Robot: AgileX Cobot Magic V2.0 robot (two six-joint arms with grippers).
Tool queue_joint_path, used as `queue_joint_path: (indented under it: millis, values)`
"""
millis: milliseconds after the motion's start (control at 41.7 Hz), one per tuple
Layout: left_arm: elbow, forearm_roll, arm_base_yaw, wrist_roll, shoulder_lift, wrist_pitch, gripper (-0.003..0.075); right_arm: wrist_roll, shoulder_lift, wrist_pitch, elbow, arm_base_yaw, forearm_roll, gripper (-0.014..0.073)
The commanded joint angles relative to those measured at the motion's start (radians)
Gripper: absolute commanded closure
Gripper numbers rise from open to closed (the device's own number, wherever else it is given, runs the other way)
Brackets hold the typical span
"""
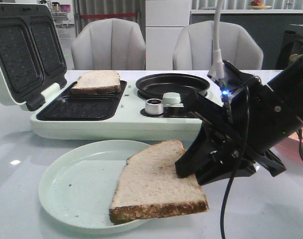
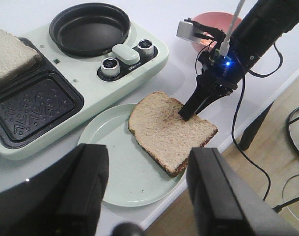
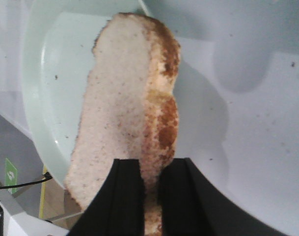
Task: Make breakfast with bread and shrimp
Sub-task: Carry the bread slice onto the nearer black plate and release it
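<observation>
White desk (image 1: 270, 219), glossy, reflecting overhead light; two grey padded chairs (image 1: 109, 45) behind it at 12 o'clock, cabinets beyond.

Mint-green breakfast maker (image 1: 116, 122) across the far half of the desk, lid (image 1: 22, 50) swung open at 10 o'clock, showing two waffled plates. One bread slice (image 1: 96, 81) already lies in the rear sandwich well; front well (image 1: 76, 108) bare. Round frying pan (image 1: 172, 84) at the maker's right end, bare, two knobs before it. No shrimp visible in any view.

Pale green plate (image 1: 66, 189) at 6 o'clock, near desk edge. Second bread slice (image 1: 156, 186) lies partly on it, one corner overhanging the rim toward 4 o'clock.

Right tool (image 1: 191, 172) clenched on that slice's edge, seizing the crust at 3 o'clock; the wrist view shows bread pinched between both fingers. Edge grip likely chosen so the slice can be lifted clear and carried to the front well.

Left tool (image 2: 144, 191) released, jaws spread, hovering off to the side, grasping nothing.

Pink bowl (image 2: 215, 24) behind the right arm, contents hidden.
</observation>
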Motion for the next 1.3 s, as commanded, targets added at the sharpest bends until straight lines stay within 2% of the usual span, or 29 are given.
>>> queue_joint_path:
  millis: [0,240,456,624,984,1031,1103,1175,1271]
  values:
    - [-0.029,0.004,-0.007,-0.004,0.001,-0.081,0.0295,-0.016,-0.102,0.092,-0.037,-0.002,0.024,0.0547]
    - [-0.029,0.008,-0.007,-0.004,0.001,-0.081,0.0295,-0.016,-0.237,0.179,-0.144,-0.002,0.04,0.0547]
    - [-0.029,0.008,-0.007,-0.004,0.001,-0.081,0.0295,-0.017,-0.202,0.106,-0.28,0.01,0.152,0.0547]
    - [-0.029,0.008,-0.007,-0.004,0.001,-0.081,0.0295,-0.017,-0.083,0.017,-0.426,0.057,0.206,0.0547]
    - [-0.029,0.01,-0.007,-0.004,0.001,-0.081,0.0295,-0.017,0.289,0.021,-0.785,0.114,0.294,0.0531]
    - [-0.029,0.012,-0.007,-0.004,0.001,-0.081,0.0295,-0.017,0.32,0.02,-0.808,0.116,0.297,0.0498]
    - [-0.029,0.015,-0.007,-0.004,0.001,-0.081,0.0295,-0.017,0.351,0.02,-0.826,0.118,0.298,0.0398]
    - [-0.029,0.028,-0.007,-0.004,0.001,-0.081,0.0295,-0.017,0.368,0.022,-0.829,0.118,0.297,0.0243]
    - [-0.029,0.045,-0.007,-0.004,0.001,-0.081,0.0295,-0.017,0.376,0.025,-0.83,0.118,0.288,0.0092]
